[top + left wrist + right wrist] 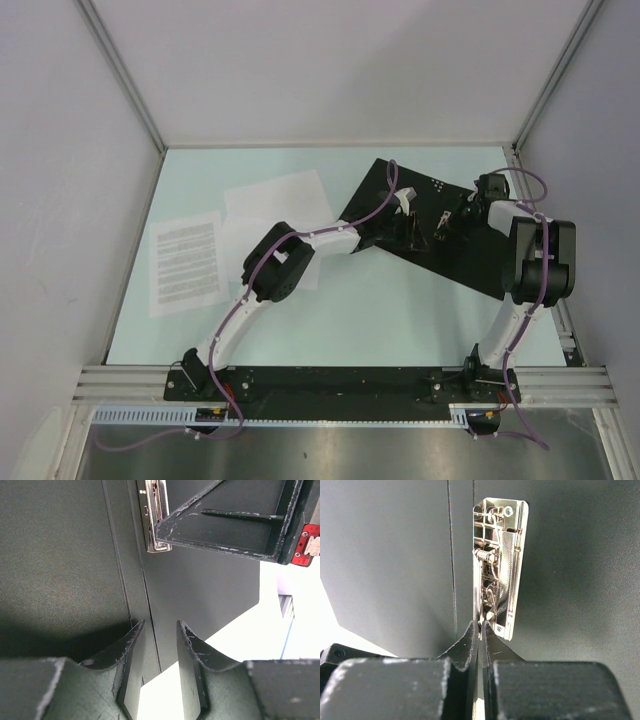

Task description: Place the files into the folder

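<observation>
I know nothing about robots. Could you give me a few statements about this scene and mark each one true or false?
1. The folder lies open with its black inside facing up. True.
2. All the paper is already inside the folder. False: the printed sheet and a blank sheet lie on the table, left of the folder.
3. The right gripper has its fingers spread wide. False: they are shut, with the tips at the end of the metal clip.
4. The left gripper is open, with nothing between its fingers. True.
5. The printed sheet lies farther left than the blank one. True.
</observation>
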Controlling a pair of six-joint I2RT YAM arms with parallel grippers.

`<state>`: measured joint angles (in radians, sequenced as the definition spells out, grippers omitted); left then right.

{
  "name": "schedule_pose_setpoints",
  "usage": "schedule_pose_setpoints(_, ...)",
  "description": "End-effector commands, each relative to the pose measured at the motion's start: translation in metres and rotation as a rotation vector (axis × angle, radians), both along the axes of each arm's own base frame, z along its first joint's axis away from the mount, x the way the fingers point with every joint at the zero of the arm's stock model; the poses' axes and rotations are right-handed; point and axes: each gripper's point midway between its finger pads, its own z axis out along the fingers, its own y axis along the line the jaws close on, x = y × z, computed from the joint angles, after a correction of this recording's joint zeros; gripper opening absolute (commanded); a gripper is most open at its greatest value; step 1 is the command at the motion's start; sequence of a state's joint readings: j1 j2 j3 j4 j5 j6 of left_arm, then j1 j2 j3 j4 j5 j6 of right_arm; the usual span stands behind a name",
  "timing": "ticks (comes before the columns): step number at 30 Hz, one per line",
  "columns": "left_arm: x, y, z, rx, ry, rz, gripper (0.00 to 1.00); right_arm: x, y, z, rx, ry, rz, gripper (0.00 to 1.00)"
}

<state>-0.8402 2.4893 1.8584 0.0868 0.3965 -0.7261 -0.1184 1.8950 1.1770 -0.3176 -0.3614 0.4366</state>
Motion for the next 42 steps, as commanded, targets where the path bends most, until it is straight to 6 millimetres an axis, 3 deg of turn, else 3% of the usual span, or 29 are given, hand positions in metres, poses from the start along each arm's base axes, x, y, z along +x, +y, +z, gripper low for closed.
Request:
schedule_pose_setpoints(1, -0.004, 0.015, -0.024, 0.075, 0.047, 0.026, 0.37, 0.001, 0.004, -0.005, -0.009, 0.018, 0.007, 0.00)
schedule_pose_setpoints(10, 0.003, 0.022, -0.024, 0.093, 0.041, 0.040, 0.37, -0.034, -0.024, -0.041, -0.241, 0.188, 0.021, 0.00)
schedule_pose_setpoints(17, 0.003, 0.025, -0.024, 0.109, 0.039, 0.034, 0.37, -0.059, -0.030, -0.064, -0.368, 0.304, 0.081, 0.00)
schedule_pose_setpoints(19, 0.003, 0.027, -0.025, 0.116, 0.037, 0.033, 0.37, -0.067, -0.042, -0.071, -0.434, 0.347, 0.076, 0.00)
schedule_pose_setpoints(22, 0.004, 0.029, -0.028, 0.122, 0.037, 0.035, 0.37, -0.074, -0.046, -0.071, -0.468, 0.375, 0.082, 0.00)
schedule_pose_setpoints(27, 0.005, 0.033, -0.030, 0.126, 0.050, 0.042, 0.37, -0.075, -0.057, -0.069, -0.514, 0.375, 0.059, 0.00)
schedule_pose_setpoints(31, 0.006, 0.034, -0.028, 0.122, 0.043, 0.044, 0.36, -0.061, -0.053, -0.062, -0.451, 0.301, 0.065, 0.00)
schedule_pose_setpoints(35, 0.005, 0.034, -0.030, 0.123, 0.044, 0.040, 0.37, -0.044, -0.048, -0.043, -0.402, 0.206, 0.065, 0.00)
schedule_pose_setpoints(42, 0.003, 0.033, -0.032, 0.121, 0.049, 0.038, 0.37, -0.040, -0.050, -0.034, -0.355, 0.186, 0.066, 0.00)
